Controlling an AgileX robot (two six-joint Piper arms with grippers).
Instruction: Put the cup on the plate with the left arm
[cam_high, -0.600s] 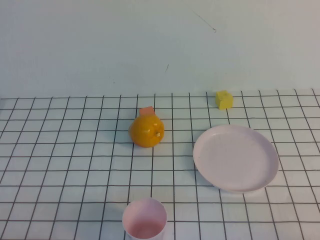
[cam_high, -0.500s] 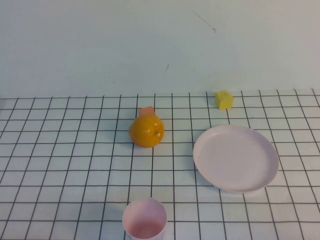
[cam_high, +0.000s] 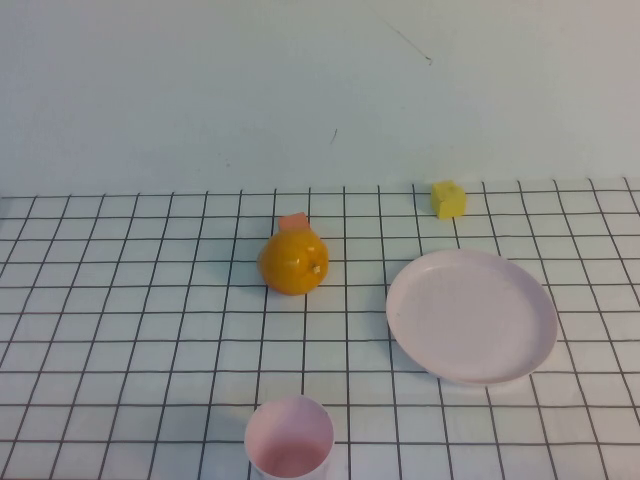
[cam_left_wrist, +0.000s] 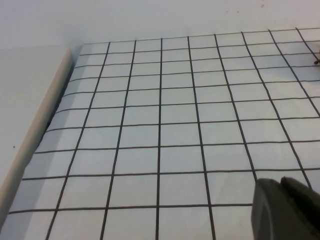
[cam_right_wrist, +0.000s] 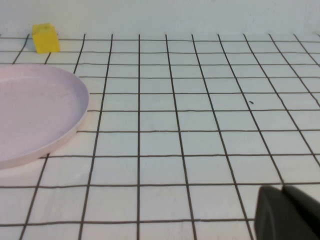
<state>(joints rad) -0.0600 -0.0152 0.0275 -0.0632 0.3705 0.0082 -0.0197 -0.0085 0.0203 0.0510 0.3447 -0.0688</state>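
Still, neither arm shows in the high view; both are held back off the working area. The left gripper (cam_left_wrist: 287, 210) appears only as a dark corner in its own wrist view, hanging well above bare grid squares of the table (cam_left_wrist: 160, 130), near the pale raised edge that runs along the table's side. Its claw is clenched on nothing. The right gripper (cam_right_wrist: 287, 212) likewise shows only as a dark corner above the grid, with the plate's rim and the yellow block (cam_right_wrist: 45, 38) ahead of it; its claw is clenched on nothing too.

The cup (cam_high: 289, 438) stands upright at the near edge of the table, mouth up, untouched and well apart from the plate (cam_high: 471, 315), which lies flat to the right and farther back. The orange fruit (cam_high: 293, 262) sits beyond the cup, with a small orange-pink block (cam_high: 293, 222) touching its far side. The yellow block sits behind the plate, near the wall.

Compared with the earlier high views, nothing on the table has shifted
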